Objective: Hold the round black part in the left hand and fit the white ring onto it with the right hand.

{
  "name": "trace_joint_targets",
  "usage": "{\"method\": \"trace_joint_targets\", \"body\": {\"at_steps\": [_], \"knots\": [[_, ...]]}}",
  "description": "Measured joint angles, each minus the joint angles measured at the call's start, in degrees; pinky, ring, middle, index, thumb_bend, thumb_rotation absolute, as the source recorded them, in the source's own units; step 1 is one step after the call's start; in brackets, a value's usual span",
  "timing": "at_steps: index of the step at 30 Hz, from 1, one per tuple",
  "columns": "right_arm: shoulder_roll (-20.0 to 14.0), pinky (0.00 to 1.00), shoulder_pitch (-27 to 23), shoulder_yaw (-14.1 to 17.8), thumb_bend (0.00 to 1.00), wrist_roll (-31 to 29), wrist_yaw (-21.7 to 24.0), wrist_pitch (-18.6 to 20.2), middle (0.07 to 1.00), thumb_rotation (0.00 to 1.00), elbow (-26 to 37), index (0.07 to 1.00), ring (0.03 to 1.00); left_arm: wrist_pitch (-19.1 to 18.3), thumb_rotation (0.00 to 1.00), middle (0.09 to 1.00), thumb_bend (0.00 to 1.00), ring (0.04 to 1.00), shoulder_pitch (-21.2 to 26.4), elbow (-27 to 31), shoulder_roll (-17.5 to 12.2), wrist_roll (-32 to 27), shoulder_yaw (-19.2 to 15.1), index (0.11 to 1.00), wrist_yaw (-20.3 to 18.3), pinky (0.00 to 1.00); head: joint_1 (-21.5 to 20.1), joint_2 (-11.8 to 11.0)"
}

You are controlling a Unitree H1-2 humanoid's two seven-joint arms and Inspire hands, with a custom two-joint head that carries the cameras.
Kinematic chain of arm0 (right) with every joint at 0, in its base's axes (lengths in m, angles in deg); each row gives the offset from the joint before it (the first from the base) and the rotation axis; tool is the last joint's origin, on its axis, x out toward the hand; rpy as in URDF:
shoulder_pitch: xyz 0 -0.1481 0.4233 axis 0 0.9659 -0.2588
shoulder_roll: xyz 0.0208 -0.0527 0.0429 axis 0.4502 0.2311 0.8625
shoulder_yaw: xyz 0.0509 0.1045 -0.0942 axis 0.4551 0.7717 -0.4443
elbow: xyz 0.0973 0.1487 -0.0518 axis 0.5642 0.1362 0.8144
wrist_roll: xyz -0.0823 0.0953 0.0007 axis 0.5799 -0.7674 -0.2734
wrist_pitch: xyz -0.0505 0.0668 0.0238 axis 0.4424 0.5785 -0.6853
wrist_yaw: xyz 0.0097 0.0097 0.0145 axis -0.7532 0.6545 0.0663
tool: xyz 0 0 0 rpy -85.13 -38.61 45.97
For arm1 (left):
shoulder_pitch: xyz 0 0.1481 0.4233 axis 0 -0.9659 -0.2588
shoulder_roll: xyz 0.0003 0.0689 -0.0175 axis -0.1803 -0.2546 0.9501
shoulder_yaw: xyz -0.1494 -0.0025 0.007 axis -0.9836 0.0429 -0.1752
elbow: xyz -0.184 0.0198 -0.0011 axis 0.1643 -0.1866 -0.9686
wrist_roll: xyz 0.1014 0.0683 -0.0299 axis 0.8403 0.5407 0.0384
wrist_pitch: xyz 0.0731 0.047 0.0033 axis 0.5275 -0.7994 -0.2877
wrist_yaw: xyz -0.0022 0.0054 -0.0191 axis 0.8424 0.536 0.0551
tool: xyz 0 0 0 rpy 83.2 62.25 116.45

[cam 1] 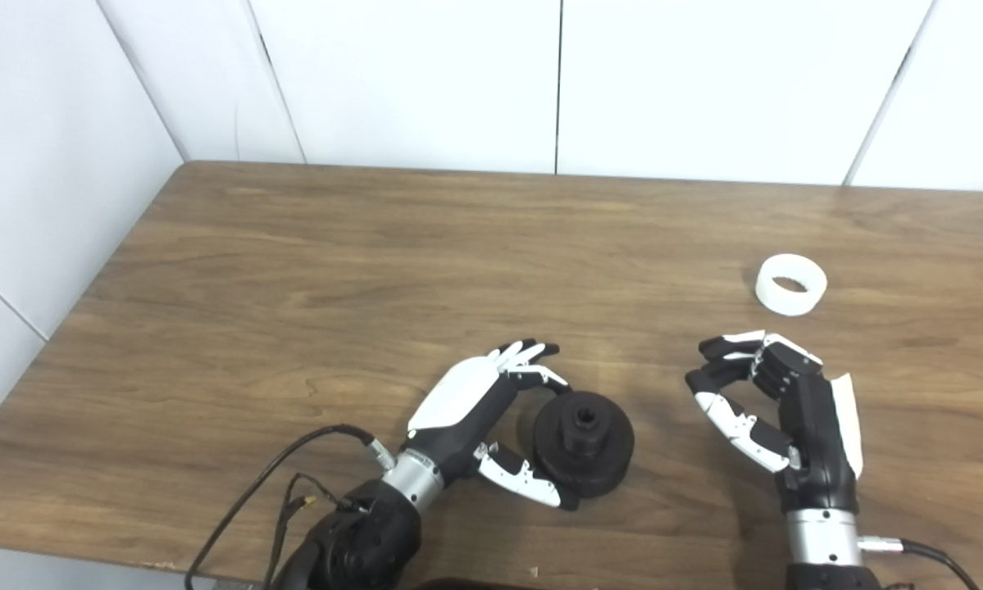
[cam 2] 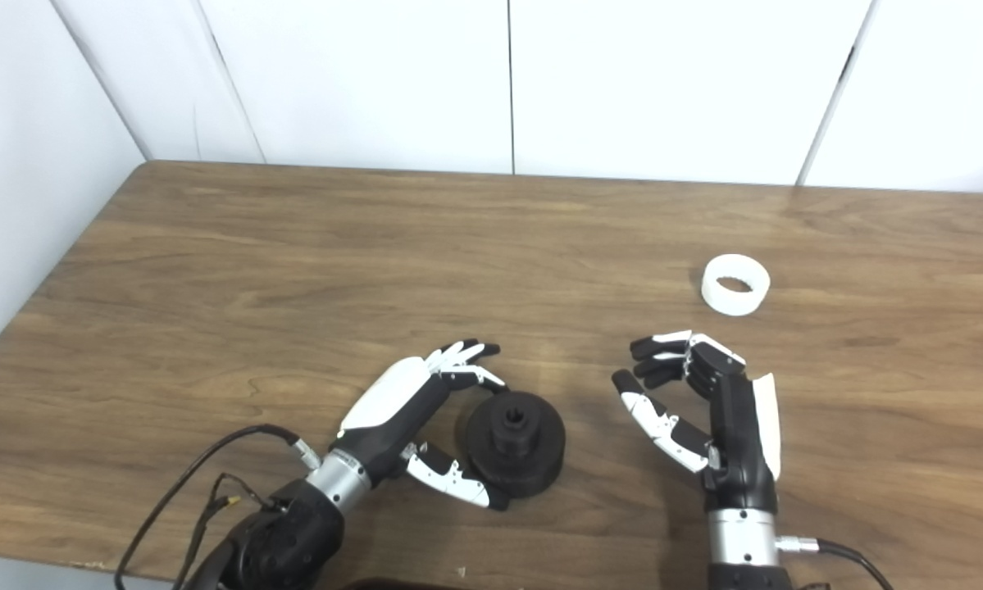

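The round black part point(cam 1: 583, 443) sits flat on the wooden tabletop point(cam 1: 376, 270) near the front edge, its raised hub pointing up, which seems the natural way to present it for a ring to drop over. The left hand point(cam 1: 491, 418) curls around its left side, fingers arched over the far rim and thumb reaching along the near rim. It looks to be cupping the part rather than lifting it, and I cannot tell how firmly it grips.

The right hand point(cam 1: 774, 418) stands upright just to the right of the part, fingers and thumb apart and holding nothing. The white ring point(cam 1: 791, 283) lies beyond it, further back on the tabletop and well apart from the black part, untouched.

Count: one black part, one white ring, two hands.
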Motion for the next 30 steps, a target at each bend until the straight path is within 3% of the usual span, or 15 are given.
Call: {"method": "trace_joint_targets", "body": {"at_steps": [10, 19, 26, 30], "knots": [[0.0, 0.44, 0.0, 0.1, 0.5, -1.3, 0.3, 0.3, 0.594, 0.16, 1.0, 0.496, 0.514, 0.4, 0.24, 0.956, 0.98, 1.0, 0.2, -0.3, 0.3, 2.0, 0.2, 0.63, 0.0, 0.99, -0.1, 0.0], [0.1, 0.43, -0.2, -0.7, 0.5, 1.2, -0.3, 0.6, 0.59, 0.16, 0.9, 0.496, 0.517, 1.1, 0.22, 0.959, 0.96, 1.0, 0.2, -0.4, -0.3, 1.7, -0.5, 0.628, -0.8, 1.0, -16.5, -0.7], [0.1, 0.45, -0.4, 0.2, 0.5, 3.9, -1.6, 3.0, 0.596, 0.16, 1.2, 0.496, 0.539, 1.5, 0.21, 0.964, 0.95, 1.0, 0.0, 0.4, -2.3, -1.2, -2.3, 0.631, -2.7, 1.0, -21.6, -2.0], [-0.1, 0.45, -0.5, 1.8, 0.5, 3.8, -1.6, 4.8, 0.598, 0.15, 2.4, 0.496, 0.535, 1.7, 0.21, 0.957, 0.96, 1.0, 0.0, 0.4, -2.4, -1.5, -2.4, 0.628, -2.9, 1.0, -21.9, -2.2]]}}
